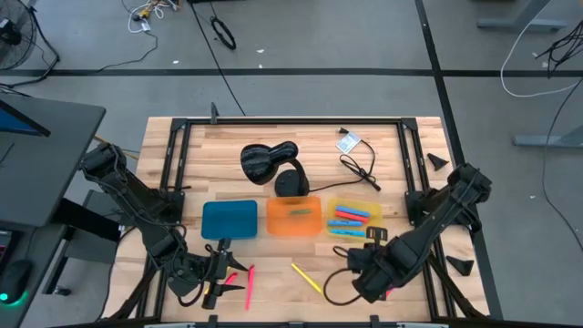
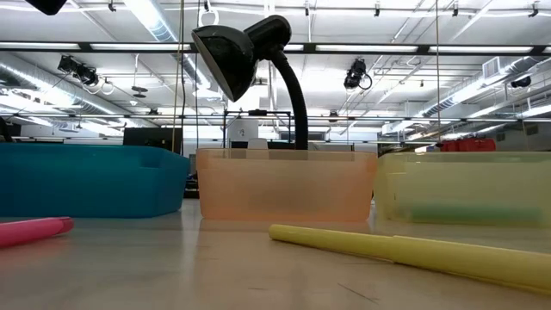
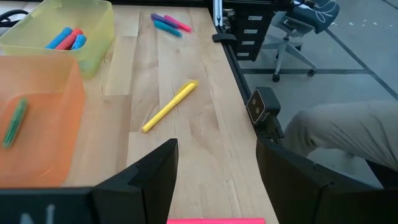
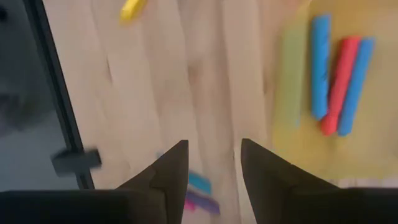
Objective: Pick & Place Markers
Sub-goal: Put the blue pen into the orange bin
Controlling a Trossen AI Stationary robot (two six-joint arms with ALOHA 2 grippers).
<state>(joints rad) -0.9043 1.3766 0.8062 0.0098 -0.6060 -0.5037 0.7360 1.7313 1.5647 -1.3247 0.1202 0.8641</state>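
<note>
My left gripper (image 3: 216,180) is open near the table's near-left corner (image 1: 219,273). A pink marker (image 3: 216,220) lies on the wood between its fingers. Another pink marker (image 1: 248,287) lies just beside it. A yellow marker (image 1: 307,278) (image 3: 169,107) (image 2: 413,251) lies flat in the near middle. My right gripper (image 4: 214,165) is open, well above the table at the near right (image 1: 369,271), above a small cluster of blue, pink and purple markers (image 4: 199,190) (image 3: 169,23). The yellow tray (image 1: 353,217) holds blue and red markers (image 4: 339,81). The orange tray (image 1: 293,217) holds a green one (image 3: 15,121).
A blue tray (image 1: 229,220) stands left of the orange one. Behind the trays are a black desk lamp (image 1: 273,166) and its cable (image 1: 360,169). A black metal frame (image 1: 173,155) borders the table. A person's trouser leg (image 3: 348,134) shows beyond the table's edge.
</note>
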